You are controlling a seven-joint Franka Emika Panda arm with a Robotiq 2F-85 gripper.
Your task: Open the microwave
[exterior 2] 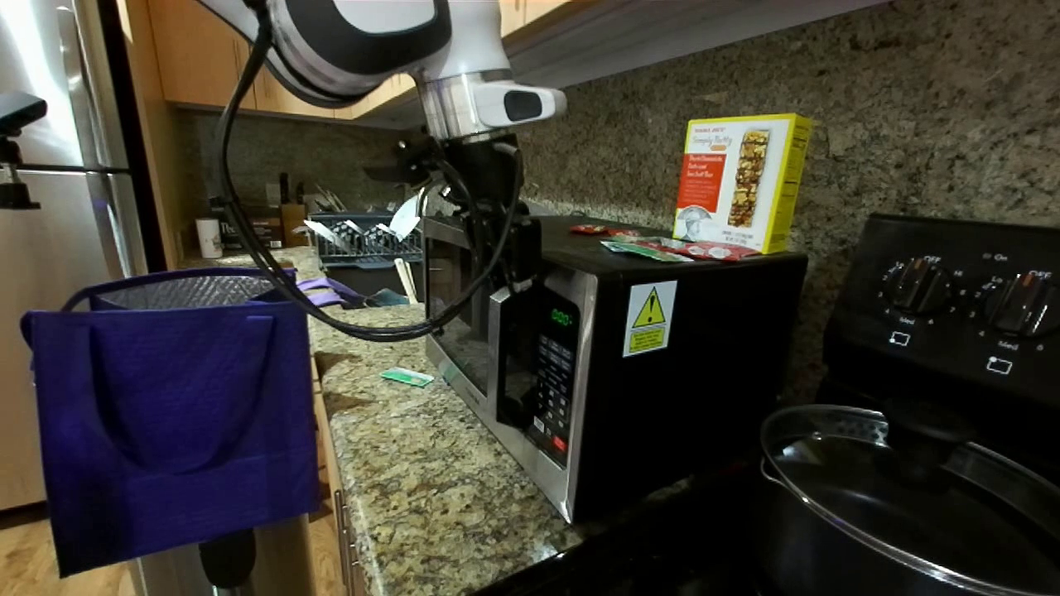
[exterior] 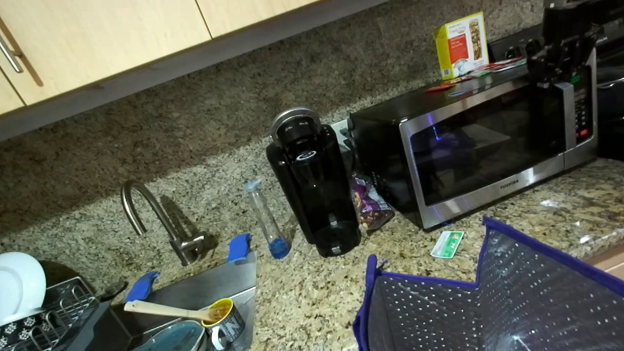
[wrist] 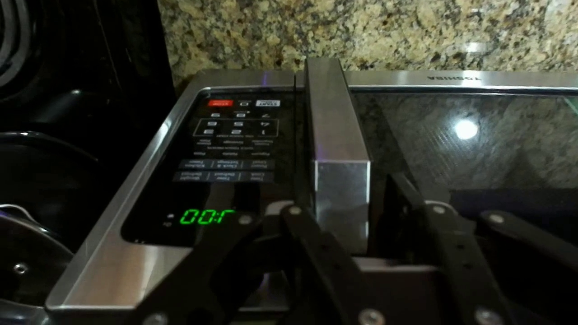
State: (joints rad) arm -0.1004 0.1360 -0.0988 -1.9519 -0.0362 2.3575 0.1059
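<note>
The stainless-steel microwave (exterior: 492, 134) stands on the granite counter, its dark glass door shut, and it also shows in an exterior view (exterior 2: 696, 389). In the wrist view, upside down, its vertical handle (wrist: 336, 117) runs between the door and the control strip (wrist: 230, 149). My gripper (wrist: 347, 194) is open at the handle's top end, one finger on each side of it. The control-side finger is close to the handle; the door-side finger is apart from it. The fingertips are dark and partly hidden. The gripper also shows in both exterior views (exterior: 555, 73) (exterior 2: 509, 265).
A yellow bar box (exterior 2: 737, 182) and packets (exterior 2: 654, 247) lie on top of the microwave. A purple bag (exterior 2: 174, 397) stands in front of the counter. A black coffee maker (exterior: 314, 185) stands beside the microwave, and a lidded pot (exterior 2: 903, 505) on the stove at the other side.
</note>
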